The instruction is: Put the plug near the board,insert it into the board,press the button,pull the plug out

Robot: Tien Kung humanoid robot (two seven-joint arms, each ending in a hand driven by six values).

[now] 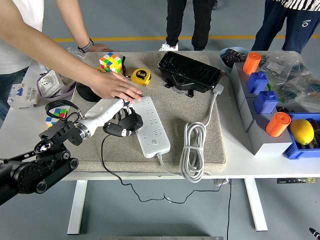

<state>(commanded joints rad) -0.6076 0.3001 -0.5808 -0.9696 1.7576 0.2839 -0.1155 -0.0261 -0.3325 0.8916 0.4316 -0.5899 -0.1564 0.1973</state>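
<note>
- The desk [235, 167] carries a beige mat [200, 120].
- The white board [152, 126] lies on the mat; a person's hand [114, 86] presses its far end.
- The left hand [116, 116] has its fingers curled around the black plug [124, 128], just beside the board's left edge.

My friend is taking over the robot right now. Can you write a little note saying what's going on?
Left robot hand: shut on the black plug, right at the left edge of the white power strip.
Right robot hand: out of sight.
A person's hand presses on the strip's far end.
Done: plug brought to the strip.
Left: can't tell if it's inserted; then press the button, pull the plug out.
</note>
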